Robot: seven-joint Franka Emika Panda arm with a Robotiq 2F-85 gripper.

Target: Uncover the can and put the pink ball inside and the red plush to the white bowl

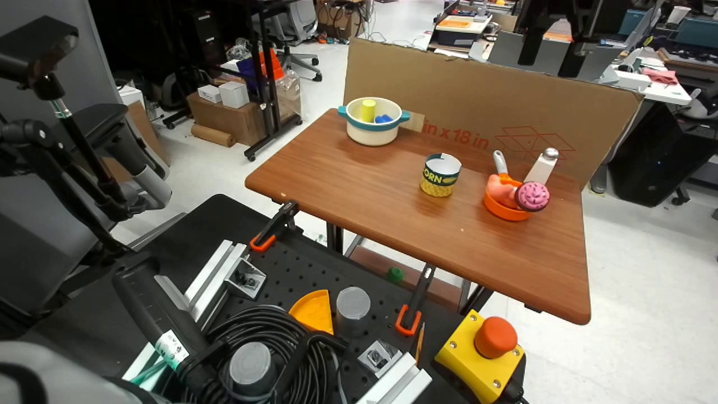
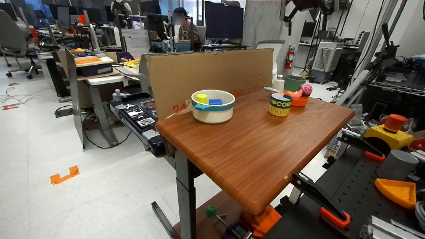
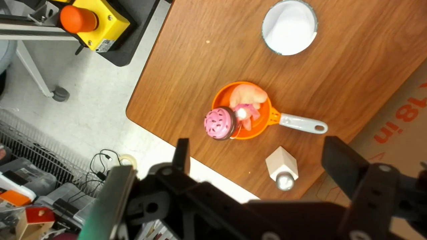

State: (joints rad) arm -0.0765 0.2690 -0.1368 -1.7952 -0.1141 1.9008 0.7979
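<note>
The yellow can (image 1: 440, 177) with its dark band stands upright mid-table in both exterior views; its top shows white in the wrist view (image 3: 289, 28), and I cannot tell whether a lid covers it. The pink ball (image 3: 218, 123), with dark specks and a brown side, rests at the rim of the orange bowl. The red plush (image 3: 247, 95), looking pinkish-orange, lies inside that bowl. The white bowl (image 1: 373, 136) with a teal band stands at the table's far end (image 2: 212, 115), out of the wrist view. My gripper (image 3: 257, 146) is open and empty, high above the table (image 1: 549, 63).
The orange bowl (image 3: 252, 133) has a pale handle (image 3: 302, 123). A slim white bottle (image 3: 282, 163) with a silver top stands beside it. A cardboard wall (image 1: 449, 84) runs along the table's back edge. Yellow (image 1: 368, 110) and blue pieces (image 1: 383, 119) lie in the white bowl.
</note>
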